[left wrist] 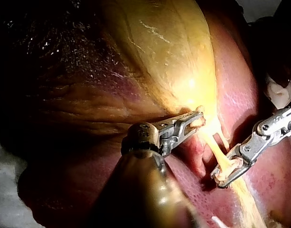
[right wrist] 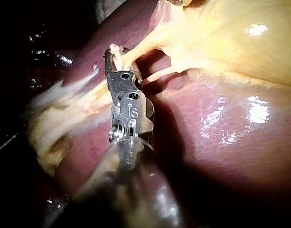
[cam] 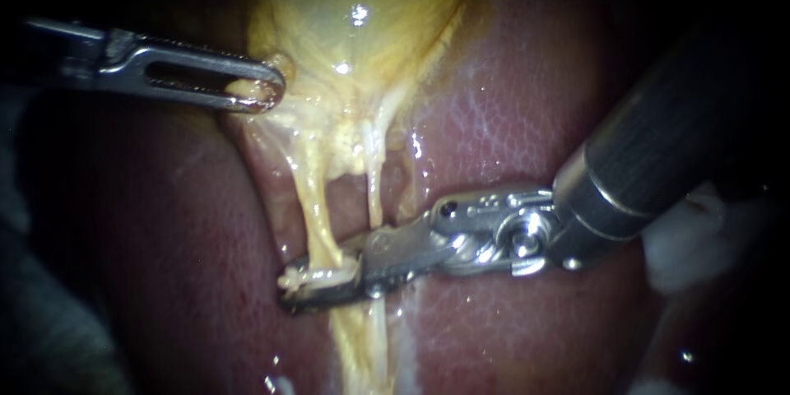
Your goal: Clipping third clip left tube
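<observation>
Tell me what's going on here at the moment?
The left instrument has its jaws shut on the lower edge of the gallbladder, holding it away from the liver. The right instrument reaches across with its jaws around the left tube, a pale clip held between them. The thinner right tube lies free beside it.

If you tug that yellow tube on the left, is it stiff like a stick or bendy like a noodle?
Probably bendy: the left tube is thin and curves softly down from the gallbladder. Likely slippery, since the liver beside it shines wet. Perhaps easy to tear, as it looks thin and stringy.
</observation>
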### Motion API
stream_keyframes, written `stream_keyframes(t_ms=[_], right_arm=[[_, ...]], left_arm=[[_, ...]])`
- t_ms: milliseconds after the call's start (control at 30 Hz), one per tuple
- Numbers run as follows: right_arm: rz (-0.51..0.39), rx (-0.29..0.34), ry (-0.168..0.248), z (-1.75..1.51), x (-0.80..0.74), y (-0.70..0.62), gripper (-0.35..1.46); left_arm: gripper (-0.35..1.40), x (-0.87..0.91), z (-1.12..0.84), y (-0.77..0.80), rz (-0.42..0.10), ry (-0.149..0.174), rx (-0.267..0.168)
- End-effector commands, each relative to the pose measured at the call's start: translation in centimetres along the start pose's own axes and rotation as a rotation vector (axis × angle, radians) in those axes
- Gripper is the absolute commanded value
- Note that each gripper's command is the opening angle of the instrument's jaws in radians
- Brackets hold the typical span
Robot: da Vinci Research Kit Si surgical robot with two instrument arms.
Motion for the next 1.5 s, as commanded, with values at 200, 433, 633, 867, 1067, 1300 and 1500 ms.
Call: stream_keyframes(t_ms=[200,433,633,867,1067,1300,1500], right_arm=[[-0.001,0.003,0.044,0.01,0.03,0.02,0.33],[-0.007,0.004,0.074,0.03,0.04,0.04,0.45],[-0.001,-0.011,0.092,0.05,0.04,0.09,0.5],[0.015,-0.007,0.113,0.01,0.02,0.13,0.5],[0.07,0.027,0.177,-0.02,-0.02,0.22,0.5],[0.126,0.103,0.255,-0.03,-0.08,0.35,0.5],[0.164,0.194,0.311,-0.03,-0.12,0.42,0.5]], left_arm=[[-0.35,0.0,0.0,0.0,0.0,0.0,0.0],[-0.35,0.0,0.0,0.0,0.0,0.0,0.0],[-0.35,0.0,0.0,0.0,0.0,0.0,0.0],[-0.35,0.0,0.0,0.0,0.0,0.0,0.0],[-0.35,0.0,-0.01,0.0,0.0,0.0,0.0],[-0.35,0.0,-0.01,0.0,0.0,0.0,0.0],[-0.35,0.0,-0.01,-0.01,0.0,0.0,0.0]])
